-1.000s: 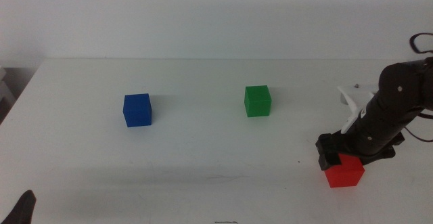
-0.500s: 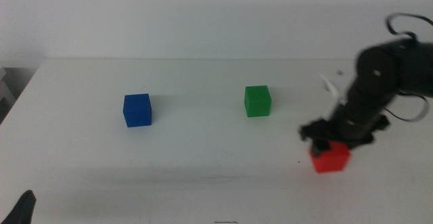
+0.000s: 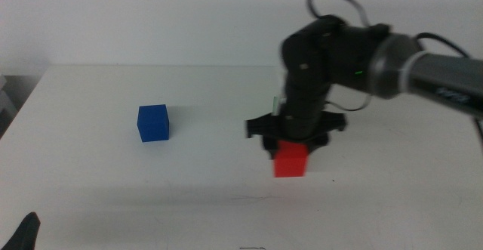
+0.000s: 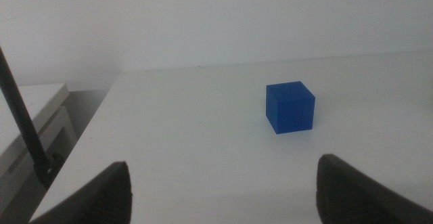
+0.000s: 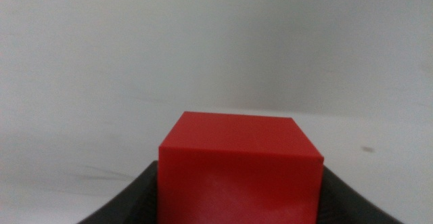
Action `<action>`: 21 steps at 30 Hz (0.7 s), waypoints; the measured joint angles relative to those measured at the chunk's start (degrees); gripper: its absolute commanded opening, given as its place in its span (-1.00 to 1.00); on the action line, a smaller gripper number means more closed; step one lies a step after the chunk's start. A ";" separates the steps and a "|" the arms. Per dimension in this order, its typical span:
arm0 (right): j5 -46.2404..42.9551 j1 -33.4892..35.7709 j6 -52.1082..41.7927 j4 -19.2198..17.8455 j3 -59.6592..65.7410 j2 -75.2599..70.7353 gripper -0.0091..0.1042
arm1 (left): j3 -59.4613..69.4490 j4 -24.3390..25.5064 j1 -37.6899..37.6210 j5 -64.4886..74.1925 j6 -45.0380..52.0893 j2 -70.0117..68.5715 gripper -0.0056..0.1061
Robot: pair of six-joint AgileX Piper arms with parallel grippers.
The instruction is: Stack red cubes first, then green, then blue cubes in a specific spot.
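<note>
Carrying the red cube (image 3: 290, 160) is the step now — the right tool (image 3: 293, 138) grips it tight, low over the white surface (image 3: 204, 174), mid-way. Next it must set red down gently. Blue cube (image 3: 153, 122) waits far off; the left tool (image 4: 220, 183) sits open well away from it.

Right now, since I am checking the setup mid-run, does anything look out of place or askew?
Nothing stands out. The small matte red cube sits squarely in the right gripper; the small deep-blue cube stands square on the plain white table. The green cube is hidden behind the right arm. The left gripper waits open.
</note>
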 measured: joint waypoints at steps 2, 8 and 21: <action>0.12 1.59 1.42 0.05 -2.34 1.71 -0.86 | 0.00 0.00 0.00 0.00 0.00 0.00 0.78; 0.29 5.35 4.25 0.53 -7.99 7.22 -0.86 | 0.00 0.00 0.00 0.00 0.00 0.00 0.78; 0.46 6.29 7.00 2.22 -8.72 10.77 -0.78 | 0.00 0.00 0.00 0.00 0.00 0.00 0.78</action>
